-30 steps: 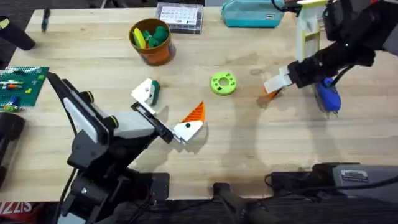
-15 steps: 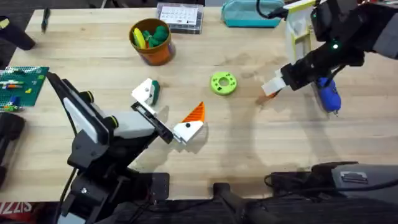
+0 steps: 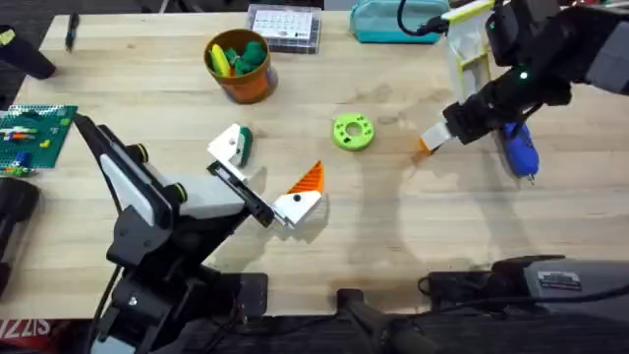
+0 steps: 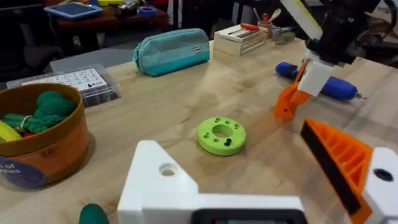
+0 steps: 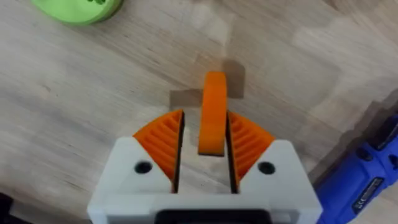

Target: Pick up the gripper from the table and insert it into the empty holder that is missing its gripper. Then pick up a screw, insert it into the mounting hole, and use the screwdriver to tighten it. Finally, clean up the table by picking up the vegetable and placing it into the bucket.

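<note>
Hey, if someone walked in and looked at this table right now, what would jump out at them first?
Probably the right end effector on the table's right side, its orange ribbed pads open around a slim orange piece, with the blue-handled screwdriver lying just beside it. Next, the lime-green disc near the middle of the table, and the orange bucket at the back left, green and yellow items inside.
</note>
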{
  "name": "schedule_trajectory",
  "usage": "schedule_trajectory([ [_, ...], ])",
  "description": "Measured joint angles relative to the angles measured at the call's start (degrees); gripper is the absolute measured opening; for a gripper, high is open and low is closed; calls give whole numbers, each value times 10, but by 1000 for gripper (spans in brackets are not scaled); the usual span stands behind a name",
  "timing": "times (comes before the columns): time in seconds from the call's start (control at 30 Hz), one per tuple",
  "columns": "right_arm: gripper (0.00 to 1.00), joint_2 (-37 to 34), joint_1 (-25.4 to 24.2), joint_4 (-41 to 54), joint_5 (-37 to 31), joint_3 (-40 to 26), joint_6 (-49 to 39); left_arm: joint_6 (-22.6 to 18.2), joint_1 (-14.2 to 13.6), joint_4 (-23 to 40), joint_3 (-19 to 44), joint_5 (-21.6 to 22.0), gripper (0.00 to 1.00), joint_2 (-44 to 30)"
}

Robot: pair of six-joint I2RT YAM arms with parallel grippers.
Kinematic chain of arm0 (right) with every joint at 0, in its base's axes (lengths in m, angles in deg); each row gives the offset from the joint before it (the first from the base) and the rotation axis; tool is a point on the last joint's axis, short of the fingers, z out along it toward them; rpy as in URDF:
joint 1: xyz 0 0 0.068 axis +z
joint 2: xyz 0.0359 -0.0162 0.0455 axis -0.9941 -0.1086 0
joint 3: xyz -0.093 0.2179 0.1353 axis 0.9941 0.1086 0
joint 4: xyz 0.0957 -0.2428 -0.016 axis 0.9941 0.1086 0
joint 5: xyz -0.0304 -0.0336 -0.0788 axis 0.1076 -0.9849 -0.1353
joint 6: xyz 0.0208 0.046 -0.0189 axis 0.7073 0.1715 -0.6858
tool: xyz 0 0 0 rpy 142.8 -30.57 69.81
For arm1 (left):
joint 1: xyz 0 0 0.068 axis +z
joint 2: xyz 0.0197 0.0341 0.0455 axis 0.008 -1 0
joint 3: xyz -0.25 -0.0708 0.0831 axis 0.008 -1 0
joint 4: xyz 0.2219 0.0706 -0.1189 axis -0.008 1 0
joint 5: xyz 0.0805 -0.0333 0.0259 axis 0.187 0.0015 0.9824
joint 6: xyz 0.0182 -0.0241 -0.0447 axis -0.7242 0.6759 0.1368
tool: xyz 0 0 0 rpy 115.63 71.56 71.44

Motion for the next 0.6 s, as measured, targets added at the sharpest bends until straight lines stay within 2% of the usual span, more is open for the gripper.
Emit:
schedule_trajectory([
  [0.1,363,0,0,0,0,0,0,0,0,0,0,0,998,0],
  [0.23,148,0,0,-1,-2,0,2,0,0,0,0,0,998,0],
  [0.37,19,0,0,-3,-1,0,4,0,0,0,0,0,998,0],
  [0.6,18,5,0,5,-2,-4,5,0,0,0,0,0,998,0],
])
